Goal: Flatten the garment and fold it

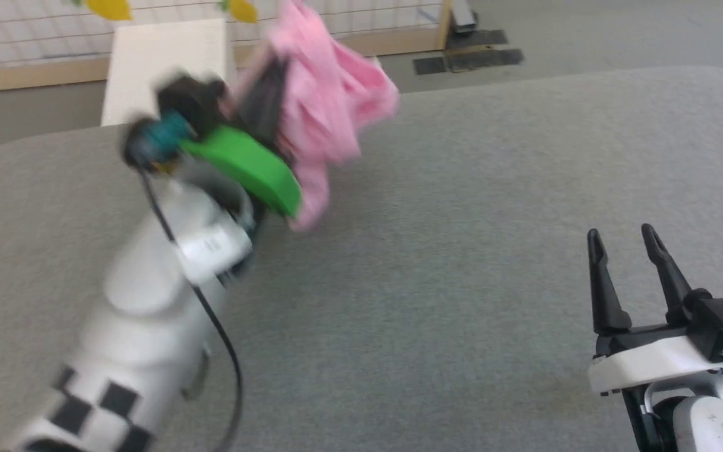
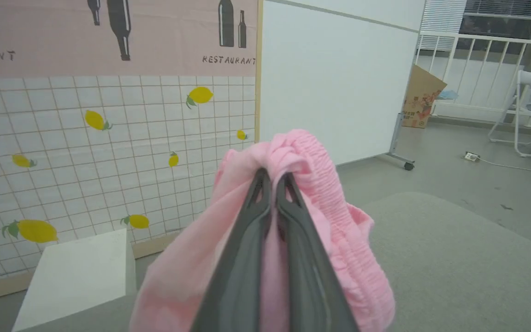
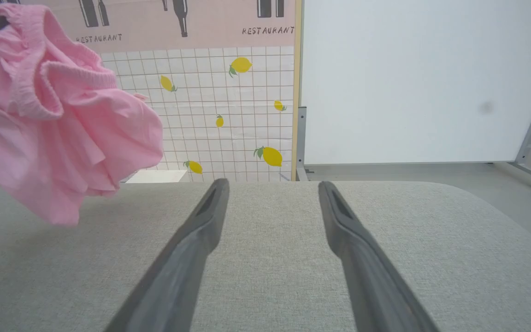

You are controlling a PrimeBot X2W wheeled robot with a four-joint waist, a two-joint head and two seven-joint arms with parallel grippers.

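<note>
Pink cotton hangs bunched at upper centre of the head view: the garment (image 1: 330,107), pinched at its gathered band between the closed fingers of the left gripper (image 2: 273,177), dangles lengthwise downward above the grey table (image 1: 462,282). The right gripper (image 1: 621,233), jaws wide and empty, sits at lower right, well apart; the loose hem lies up-left of it.

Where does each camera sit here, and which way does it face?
Head view: on the head, looking forward and down at the grey table; the pale left forearm and open right gripper show.
Left wrist view: on the left wrist, along the left gripper, shut on the garment, facing the lemon-tiled wall.
Right wrist view: on the right wrist, along its open fingers, across the table to that wall.
Shared: all three show the garment held above the table.
</note>
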